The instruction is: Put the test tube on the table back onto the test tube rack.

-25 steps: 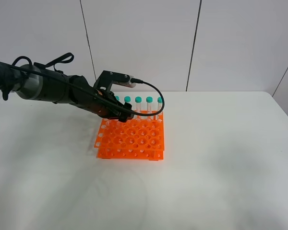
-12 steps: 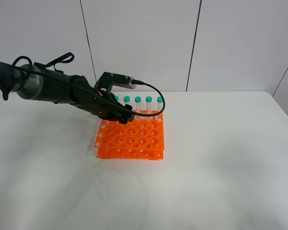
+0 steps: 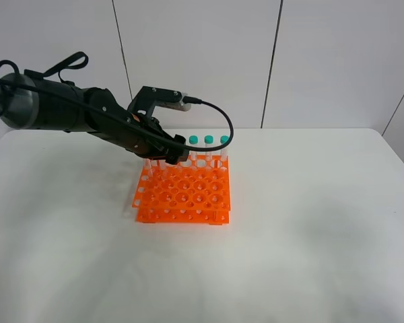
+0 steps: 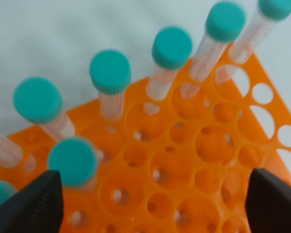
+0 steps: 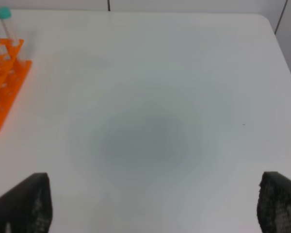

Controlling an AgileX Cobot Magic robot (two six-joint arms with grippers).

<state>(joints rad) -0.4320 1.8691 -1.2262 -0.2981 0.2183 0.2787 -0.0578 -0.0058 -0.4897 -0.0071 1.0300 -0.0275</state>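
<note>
The orange test tube rack [image 3: 185, 195] stands on the white table [image 3: 310, 222]. Teal-capped tubes [image 3: 208, 140] stand in its back row. My left gripper [image 3: 165, 159] hovers over the rack's back left part. In the left wrist view the left gripper [image 4: 150, 204] is open and empty, its fingertips [image 4: 29, 204] wide apart above the rack [image 4: 184, 165]. Several capped tubes [image 4: 109, 71] stand in the back row, and two test tubes stand one row nearer. No tube lies on the table in any view. My right gripper [image 5: 150, 206] is open over bare table [image 5: 150, 136].
The right wrist view shows the rack's edge [image 5: 5, 82] and one capped tube [image 5: 3, 13] far off to one side. White wall panels rise behind the table. The left arm's black cable [image 3: 219, 124] loops above the rack's back.
The left arm has risen and drawn back a little from the rack, and now covers more of the back row's left caps. The rack has not moved.
</note>
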